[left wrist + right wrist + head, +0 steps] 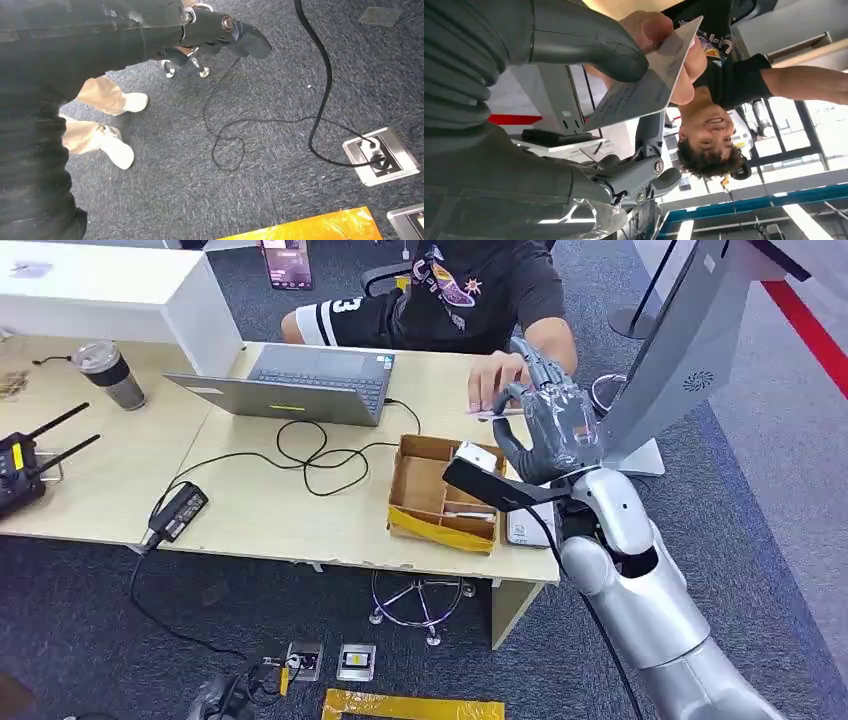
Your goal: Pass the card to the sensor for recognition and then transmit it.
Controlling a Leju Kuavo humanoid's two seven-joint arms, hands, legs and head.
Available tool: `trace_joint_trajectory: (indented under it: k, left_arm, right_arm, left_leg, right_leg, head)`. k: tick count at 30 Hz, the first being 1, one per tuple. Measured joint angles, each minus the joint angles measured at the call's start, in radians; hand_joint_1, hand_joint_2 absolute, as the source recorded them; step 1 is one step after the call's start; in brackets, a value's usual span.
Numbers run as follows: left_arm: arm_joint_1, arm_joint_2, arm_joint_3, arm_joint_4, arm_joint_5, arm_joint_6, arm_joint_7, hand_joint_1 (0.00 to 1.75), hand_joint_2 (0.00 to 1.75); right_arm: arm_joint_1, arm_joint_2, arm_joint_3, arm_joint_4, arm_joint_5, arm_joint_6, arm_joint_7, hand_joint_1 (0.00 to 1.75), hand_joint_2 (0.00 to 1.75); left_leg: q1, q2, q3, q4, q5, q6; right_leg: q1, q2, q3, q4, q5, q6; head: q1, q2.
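The right hand [553, 430] is raised above the far right part of the desk [250, 510], beside the base of the grey sensor stand [690, 350]. In the right wrist view, the thick thumb presses the card [644, 85] against the darker fingers [639, 175] of that hand, so the fingers are clamped on the card. The person's hand [664, 45] grips the opposite end of the same card; in the head view that hand [495, 380] reaches across the desk from the seated person.

Governing relation: the card lies between the two hands, with its long axis running from the robot's thumb outward to the person's fingers. The robot holds the near end; the far end is already taken. The right hand is the only robot hand near the card. The left hand [220, 30] hangs low over the carpet, well apart from the desk, fingers open with nothing visible in them.

Card appearance: thin, flat, rectangular, pale grey, with faint printed lines on the visible face. It appears rigid and unbent.

Judgement: the hand-over step is in progress. The release should require only that the thumb lift off; a pull along the long axis before that could make the card slip or flex.

An open cardboard box [440, 495] stands on the desk just beside the right hand.
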Motion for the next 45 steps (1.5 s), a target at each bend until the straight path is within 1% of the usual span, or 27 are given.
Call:
trace_joint_trajectory:
  k: [1, 10, 12, 13, 14, 15, 18, 27, 35, 38, 42, 45]
  left_arm:
    - [0.000, 0.000, 0.000, 0.000, 0.000, 0.000, 0.000, 0.00, 1.75]
    - [0.001, 0.000, 0.000, 0.000, 0.000, 0.001, 0.000, 0.00, 1.75]
    - [0.001, 0.000, 0.000, 0.000, 0.001, 0.001, 0.000, 0.00, 1.75]
    - [0.002, 0.000, 0.000, 0.000, 0.002, 0.002, 0.000, 0.00, 1.75]
    - [0.003, 0.001, 0.000, 0.000, 0.002, 0.002, 0.000, 0.00, 1.75]
    - [0.004, 0.001, 0.000, 0.000, 0.002, 0.002, 0.000, 0.00, 1.75]
    - [0.006, 0.002, 0.000, 0.000, 0.003, 0.003, 0.000, 0.00, 1.75]
    - [0.011, 0.002, 0.000, 0.000, 0.013, 0.008, 0.000, 0.00, 1.75]
    - [0.012, 0.004, 0.000, 0.000, 0.014, 0.011, 0.000, 0.00, 1.75]
    - [0.012, 0.004, 0.000, 0.000, 0.015, 0.013, 0.000, 0.00, 1.75]
    - [0.012, 0.004, 0.000, 0.000, 0.019, 0.015, 0.000, 0.00, 1.75]
    - [0.013, 0.004, 0.000, 0.000, 0.021, 0.016, 0.000, 0.00, 1.75]
  right_arm:
    - [0.000, 0.000, 0.000, 0.000, 0.000, 0.000, 0.000, 1.57, 1.75]
    - [0.000, -0.003, 0.000, 0.000, -0.005, 0.000, 0.002, 1.57, 1.75]
    - [0.001, -0.004, 0.000, 0.000, -0.009, -0.001, 0.005, 1.59, 1.75]
    - [0.001, -0.005, 0.000, 0.000, -0.011, -0.002, 0.008, 1.66, 1.75]
    - [0.002, -0.006, 0.000, 0.000, -0.013, -0.003, 0.009, 1.68, 1.75]
    - [0.002, -0.007, 0.000, 0.001, -0.015, -0.005, 0.011, 1.75, 1.75]
    - [0.003, -0.014, -0.001, 0.009, -0.027, -0.016, 0.019, 1.75, 1.75]
    - [0.019, -0.040, -0.029, 0.095, -0.068, -0.116, 0.029, 1.75, 1.75]
    - [0.032, -0.058, -0.065, 0.256, -0.086, -0.223, 0.032, 1.75, 1.75]
    - [0.042, -0.058, -0.074, 0.309, -0.086, -0.245, 0.037, 1.75, 1.75]
    - [0.052, -0.058, -0.076, 0.370, -0.085, -0.251, 0.047, 1.75, 1.75]
    - [0.059, -0.058, -0.076, 0.391, -0.086, -0.256, 0.054, 1.75, 1.75]
  left_leg:
    - [0.000, 0.000, 0.000, 0.000, 0.000, 0.000]
    - [0.000, 0.000, 0.000, 0.000, 0.000, 0.000]
    - [0.000, 0.000, 0.000, 0.000, 0.000, 0.000]
    - [0.000, 0.000, 0.000, 0.000, 0.000, 0.000]
    - [0.000, 0.000, 0.000, 0.000, 0.000, 0.000]
    - [0.000, 0.000, 0.000, 0.000, 0.000, 0.000]
    - [0.000, 0.000, 0.000, 0.000, 0.000, 0.000]
    - [0.000, 0.000, 0.000, 0.000, 0.000, 0.000]
    - [0.000, 0.000, 0.000, 0.000, 0.000, 0.000]
    - [0.000, 0.000, 0.000, 0.000, 0.000, 0.000]
    - [0.000, 0.000, 0.000, 0.000, 0.000, 0.000]
    - [0.000, 0.000, 0.000, 0.000, 0.000, 0.000]
  right_leg:
    - [0.000, 0.000, 0.000, 0.000, 0.000, 0.000]
    - [0.000, 0.000, 0.000, 0.000, 0.000, 0.000]
    - [0.000, 0.000, 0.000, 0.000, 0.000, 0.000]
    - [0.000, 0.000, 0.000, 0.000, 0.000, 0.000]
    - [0.000, 0.000, 0.000, 0.000, 0.000, 0.000]
    - [0.000, 0.000, 0.000, 0.000, 0.000, 0.000]
    - [0.000, 0.000, 0.000, 0.000, 0.000, 0.000]
    - [0.000, 0.000, 0.000, 0.000, 0.000, 0.000]
    - [0.000, 0.000, 0.000, 0.000, 0.000, 0.000]
    - [0.000, 0.000, 0.000, 0.000, 0.000, 0.000]
    - [0.000, 0.000, -0.001, 0.000, 0.000, 0.000]
    - [0.000, 0.000, -0.001, 0.000, 0.000, 0.000]
  head:
    - [0.000, 0.000]
    - [0.000, 0.000]
    - [0.000, 0.000]
    - [0.000, 0.000]
    - [0.000, 0.000]
    - [0.000, 0.000]
    - [0.000, 0.000]
    - [0.000, 0.000]
    - [0.000, 0.000]
    - [0.000, 0.000]
    - [0.000, 0.000]
    - [0.000, 0.000]
